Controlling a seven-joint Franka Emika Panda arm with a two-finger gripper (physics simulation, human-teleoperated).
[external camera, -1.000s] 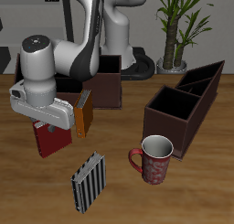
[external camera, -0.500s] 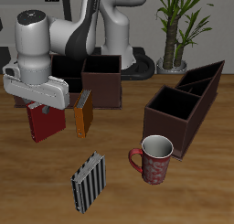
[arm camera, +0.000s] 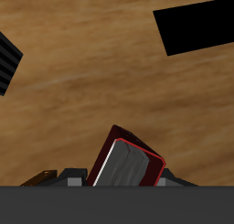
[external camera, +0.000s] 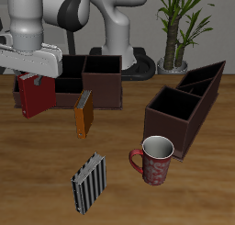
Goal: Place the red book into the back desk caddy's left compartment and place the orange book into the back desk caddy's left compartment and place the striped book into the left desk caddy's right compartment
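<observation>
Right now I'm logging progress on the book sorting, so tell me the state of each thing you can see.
Gripper: shut on the red book.
Red book: lifted off the table, hanging upright.
Orange book: standing on the table, not yet moved.
Striped book: standing upright near the front edge.
Back desk caddy: no book seen inside.
Left desk caddy: big end cell looks empty.
Mug: upright, looks empty.

Dark-red book; orange book; black-and-grey striped book.
</observation>
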